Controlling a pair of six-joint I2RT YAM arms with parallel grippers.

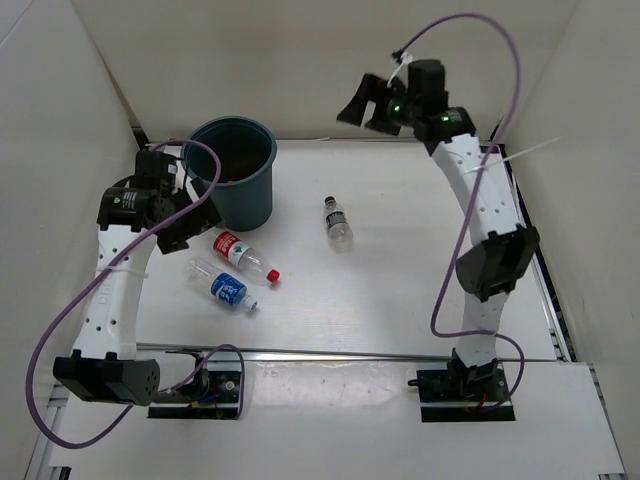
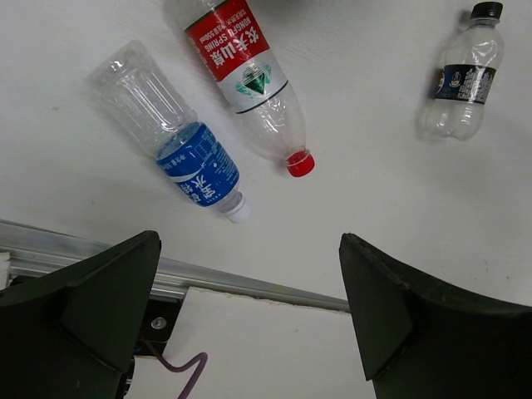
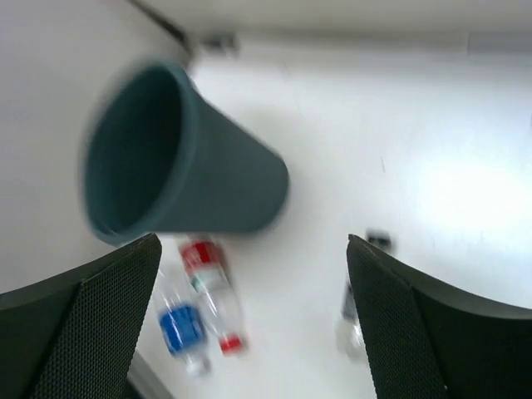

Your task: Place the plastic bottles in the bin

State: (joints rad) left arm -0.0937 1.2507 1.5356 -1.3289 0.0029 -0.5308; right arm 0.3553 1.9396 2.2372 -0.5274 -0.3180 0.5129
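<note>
Three plastic bottles lie on the white table. The red-label, red-cap one (image 1: 240, 254) (image 2: 245, 71) (image 3: 208, 287) and the blue-label one (image 1: 225, 287) (image 2: 179, 145) (image 3: 181, 328) lie side by side just in front of the bin (image 1: 232, 170) (image 3: 174, 162). The small dark-cap one (image 1: 339, 222) (image 2: 461, 79) (image 3: 357, 307) lies alone mid-table. My left gripper (image 1: 178, 225) (image 2: 249, 307) hangs open and empty beside the bin, above the pair. My right gripper (image 1: 368, 108) (image 3: 253, 324) is raised high at the back, open and empty; its view is blurred.
White walls enclose the table on the left, back and right. A metal rail (image 1: 350, 353) (image 2: 249, 283) runs along the near edge in front of the arm bases. Purple cables (image 1: 60, 320) loop from both arms.
</note>
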